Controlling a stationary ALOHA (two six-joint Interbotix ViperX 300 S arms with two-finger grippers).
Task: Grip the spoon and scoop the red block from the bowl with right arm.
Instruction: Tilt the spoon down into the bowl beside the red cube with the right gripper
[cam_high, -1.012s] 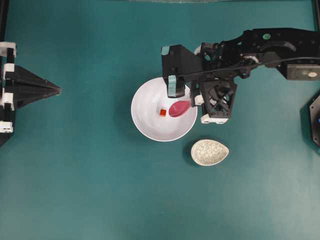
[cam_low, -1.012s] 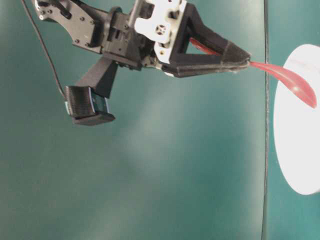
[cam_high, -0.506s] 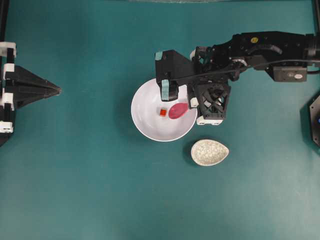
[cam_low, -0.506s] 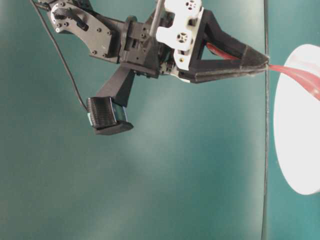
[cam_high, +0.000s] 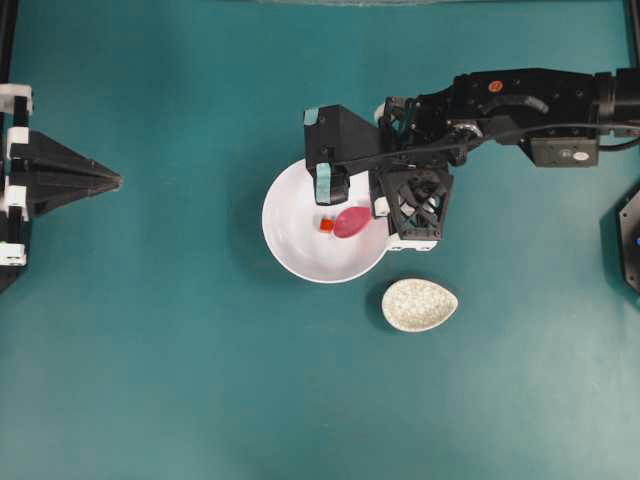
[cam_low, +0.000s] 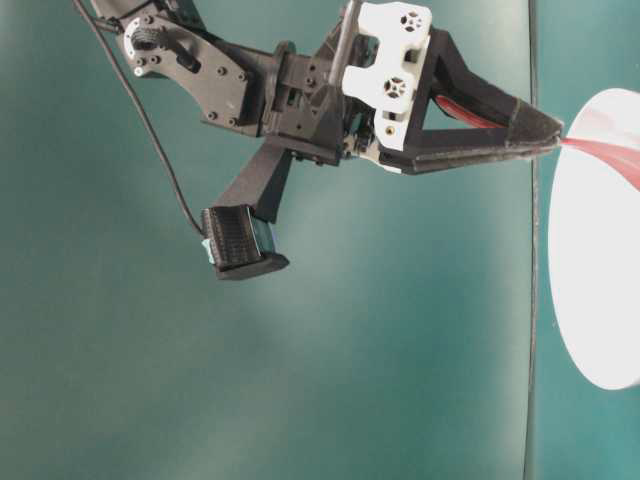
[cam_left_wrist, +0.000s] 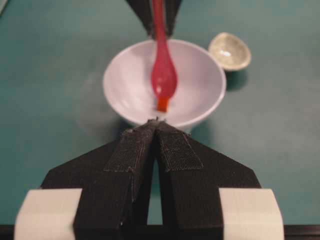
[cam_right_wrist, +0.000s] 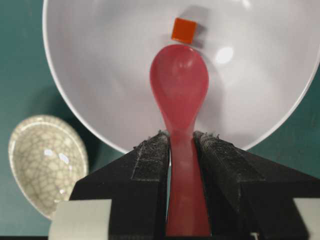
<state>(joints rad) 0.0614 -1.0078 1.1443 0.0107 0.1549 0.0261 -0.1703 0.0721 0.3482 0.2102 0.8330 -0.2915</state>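
The white bowl (cam_high: 290, 250) sits mid-table with the small red block (cam_high: 326, 226) on its floor. My right gripper (cam_high: 384, 214) is shut on the handle of the pink spoon (cam_high: 350, 221), at the bowl's right rim. In the right wrist view the spoon (cam_right_wrist: 179, 85) runs out from between the pads (cam_right_wrist: 150, 160), and its scoop tip sits just short of the red block (cam_right_wrist: 183, 30); I cannot tell if they touch. From table level the gripper (cam_low: 553, 137) points at the bowl (cam_low: 600, 300). My left gripper (cam_high: 118, 181) rests shut at the far left, holding nothing.
A speckled grey-white oval dish (cam_high: 419, 305) lies just below and right of the bowl, close under the right arm. The right wrist camera housing (cam_high: 335, 150) hangs over the bowl's upper rim. A black fixture (cam_high: 630, 235) stands at the right edge.
The right arm has shifted left, carrying the spoon further into the bowl, so its scoop now sits just short of the red block. The block and the left arm have not moved.
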